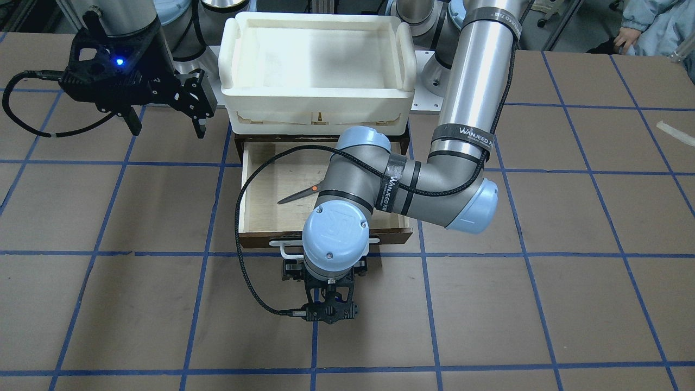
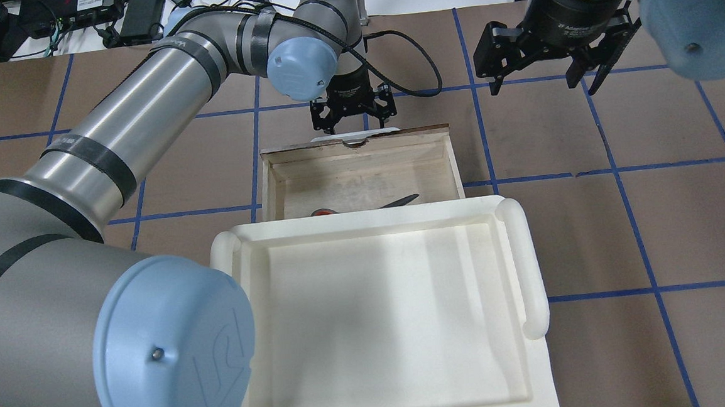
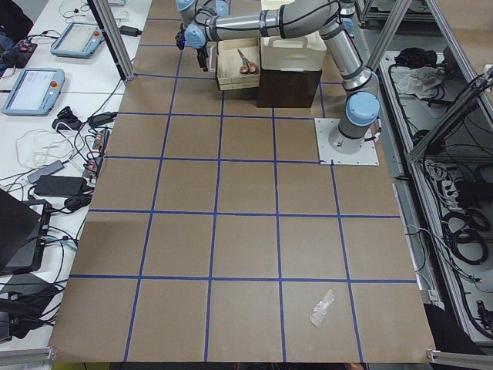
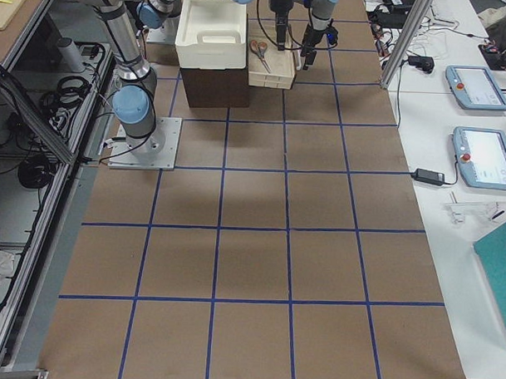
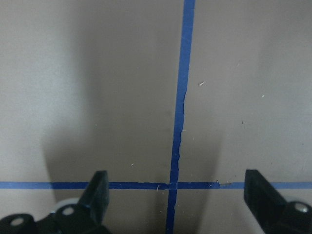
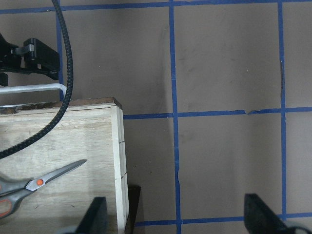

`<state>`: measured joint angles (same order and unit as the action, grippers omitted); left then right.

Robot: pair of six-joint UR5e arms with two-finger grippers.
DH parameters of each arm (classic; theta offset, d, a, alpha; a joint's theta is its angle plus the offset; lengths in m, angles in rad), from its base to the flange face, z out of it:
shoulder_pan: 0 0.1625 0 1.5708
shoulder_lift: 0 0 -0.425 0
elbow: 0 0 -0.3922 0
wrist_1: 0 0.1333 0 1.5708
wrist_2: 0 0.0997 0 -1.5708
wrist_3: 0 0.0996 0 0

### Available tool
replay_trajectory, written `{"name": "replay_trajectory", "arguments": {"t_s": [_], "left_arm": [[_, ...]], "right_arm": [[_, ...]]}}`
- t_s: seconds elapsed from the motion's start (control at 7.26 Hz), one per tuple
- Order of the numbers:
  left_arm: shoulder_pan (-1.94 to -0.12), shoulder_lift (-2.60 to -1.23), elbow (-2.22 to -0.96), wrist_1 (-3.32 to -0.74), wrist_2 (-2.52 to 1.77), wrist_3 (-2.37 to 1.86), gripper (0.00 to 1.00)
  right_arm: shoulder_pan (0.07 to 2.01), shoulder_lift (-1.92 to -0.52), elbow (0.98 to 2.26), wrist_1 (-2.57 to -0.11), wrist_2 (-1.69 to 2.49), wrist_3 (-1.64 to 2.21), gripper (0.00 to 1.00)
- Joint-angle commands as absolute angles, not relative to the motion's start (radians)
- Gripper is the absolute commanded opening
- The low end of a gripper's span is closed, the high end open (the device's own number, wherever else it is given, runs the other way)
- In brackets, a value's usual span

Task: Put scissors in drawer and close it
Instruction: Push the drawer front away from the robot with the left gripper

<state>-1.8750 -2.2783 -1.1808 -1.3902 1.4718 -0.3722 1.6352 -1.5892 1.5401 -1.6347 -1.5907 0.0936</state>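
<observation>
Tabletop [image 1: 108, 217] of brown board with blue grid lines carries a cream-white bin [image 1: 317, 103]; below it the drawer [image 1: 255, 217] stands pulled out. Left gripper [image 2: 355, 121] hovers just beyond the drawer's white handle [image 1: 282, 241], jaws spread wide, holding nothing. Right gripper [image 2: 544, 85] hangs off to the side, likewise open. Scissors [image 1: 298, 194] lie flat on the drawer floor.

Handles of the scissors [image 1: 298, 195] are hidden beneath the left arm [image 1: 355, 176].

Scissors [image 1: 300, 194] in drawer [image 1: 244, 187] below bin [image 1: 317, 106]; left claw [image 2: 353, 117] apparently just before handle [image 1: 284, 245].
</observation>
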Motion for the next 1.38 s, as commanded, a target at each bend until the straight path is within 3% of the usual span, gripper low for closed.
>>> {"name": "replay_trajectory", "arguments": {"t_s": [0.0,1.24], "left_arm": [[-1.875,-2.29,-1.183,-1.393,1.469,-0.38,1.0],[-1.882,-2.208,-1.187,-1.641,1.463,-0.379,1.0]], "right_arm": [[1.635,-1.589,1.54,-1.634,-1.591,0.094,1.0],[1.638,-1.591,1.542,-1.635,-1.591,0.095,1.0]]}}
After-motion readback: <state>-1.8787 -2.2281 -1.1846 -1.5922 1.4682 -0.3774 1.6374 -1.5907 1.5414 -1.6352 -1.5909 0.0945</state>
